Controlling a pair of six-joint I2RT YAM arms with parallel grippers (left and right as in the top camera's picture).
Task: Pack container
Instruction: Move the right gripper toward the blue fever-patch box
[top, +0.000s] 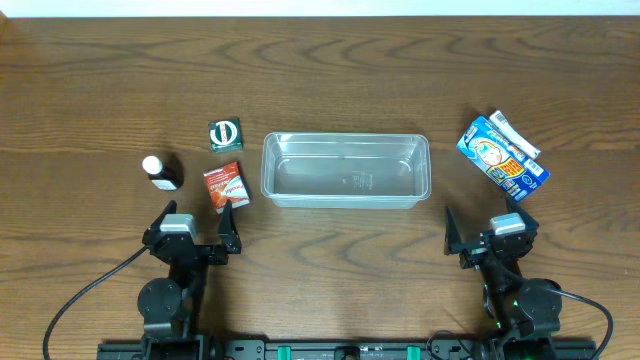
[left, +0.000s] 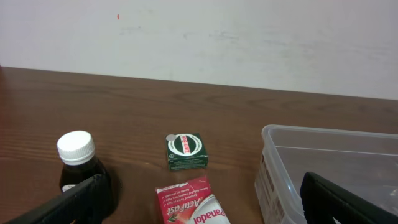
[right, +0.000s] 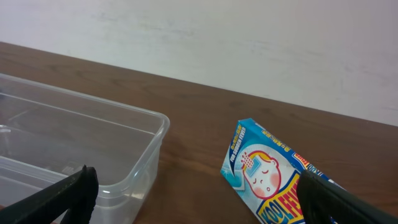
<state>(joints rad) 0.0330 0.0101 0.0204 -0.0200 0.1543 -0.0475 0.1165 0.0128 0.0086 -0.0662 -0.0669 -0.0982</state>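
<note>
The clear plastic container (top: 346, 170) stands empty at the table's middle; it also shows in the left wrist view (left: 329, 168) and the right wrist view (right: 74, 143). Left of it lie a red Panadol packet (top: 225, 187) (left: 194, 202), a small green box (top: 225, 134) (left: 186, 151) and a dark bottle with a white cap (top: 160, 172) (left: 81, 168). Right of it lies a blue Koolfever box (top: 502, 158) (right: 273, 180) with a white tube (top: 514, 133) beside it. My left gripper (top: 197, 232) (left: 205, 214) is open and empty, just short of the red packet. My right gripper (top: 487, 234) (right: 199, 205) is open and empty, near the blue box.
The dark wooden table (top: 340, 80) reaches to a pale wall at the back. Both arm bases and their cables sit at the front edge (top: 350, 348).
</note>
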